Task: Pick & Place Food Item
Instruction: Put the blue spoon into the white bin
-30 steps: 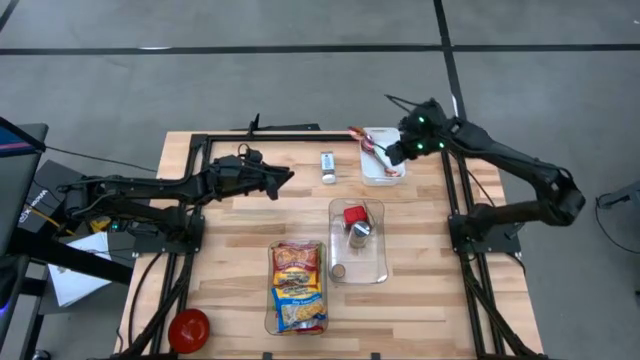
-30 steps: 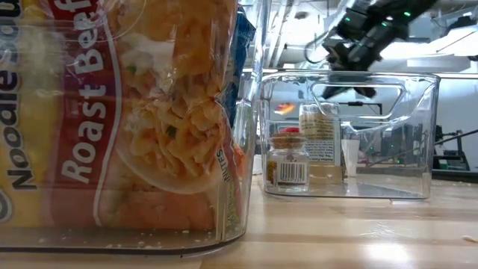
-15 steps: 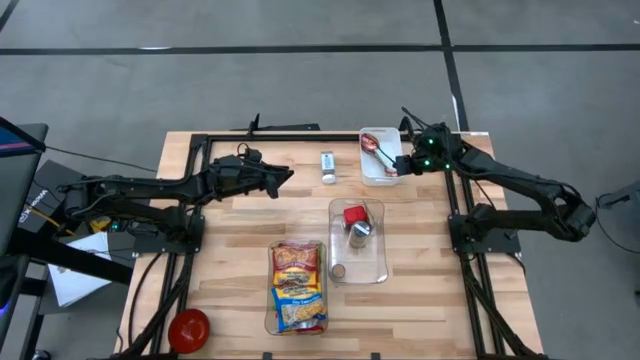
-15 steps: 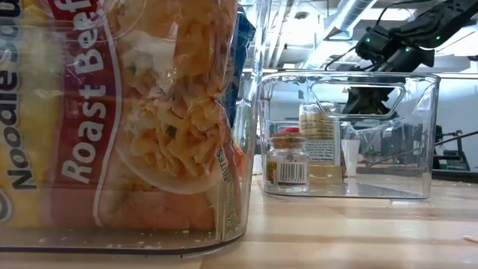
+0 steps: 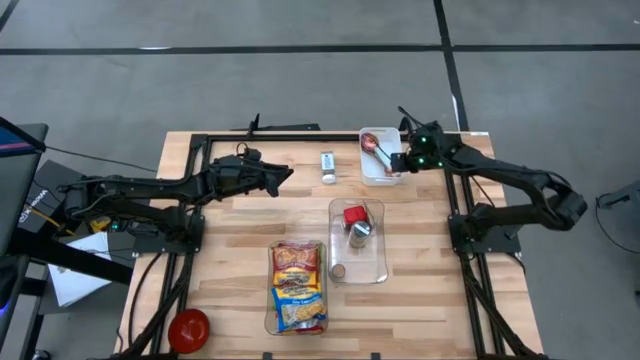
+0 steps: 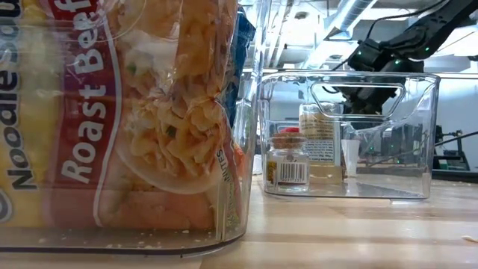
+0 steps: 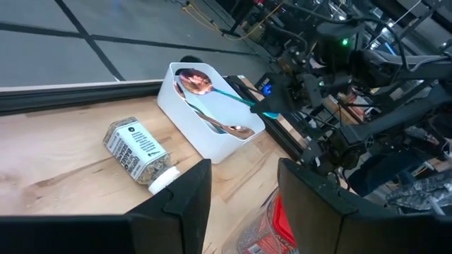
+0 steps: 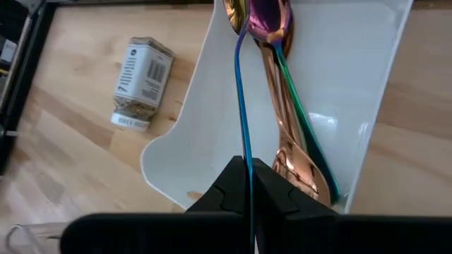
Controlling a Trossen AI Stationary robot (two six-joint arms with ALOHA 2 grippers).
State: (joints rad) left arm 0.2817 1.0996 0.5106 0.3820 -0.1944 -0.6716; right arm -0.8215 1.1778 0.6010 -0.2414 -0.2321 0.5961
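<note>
From the high view, the wooden worktop (image 5: pixel 240 250) carries a white tray (image 5: pixel 379 163) toward 1 o'clock, a small spice jar (image 5: pixel 327 165) lying on its side just to the tray's 9 o'clock, a clear bin (image 5: pixel 357 243) near the centre with a red-lidded jar and a metal-lidded jar in it, and a second clear bin holding a noodle soup packet (image 5: pixel 298 285) toward 6 o'clock. A red bowl (image 5: pixel 188 328) sits at the 7 o'clock corner. The right gripper (image 5: pixel 398 163) hangs over the tray's 3 o'clock edge, clenched on a spoon (image 5: pixel 374 147) whose bowl lies toward the tray's 12 o'clock end. The left gripper (image 5: pixel 286 177) waits over the worktop at about 10 o'clock, well apart from the tray.

In the low view, the noodle soup packet (image 6: pixel 112 112) fills the near side inside its clear bin, and the other clear bin (image 6: pixel 347 134) stands behind it with a small jar (image 6: pixel 288 163) inside. The right arm shows dark above and behind that bin.

The left wrist view looks past the left gripper (image 7: pixel 244 204), its fingers standing apart with nothing between them, toward the spice jar (image 7: pixel 139 152), the white tray (image 7: pixel 205 134) and the right gripper (image 7: pixel 272 107) holding the spoon's thin handle.

The right wrist view shows the right gripper (image 8: pixel 246 185) clamped on the iridescent spoon (image 8: pixel 244 92), which reaches up the tray (image 8: pixel 353 85) beside a copper-coloured spoon (image 8: pixel 286 141) lying in it. The spice jar (image 8: pixel 141 81) lies on the wood beside the tray.
</note>
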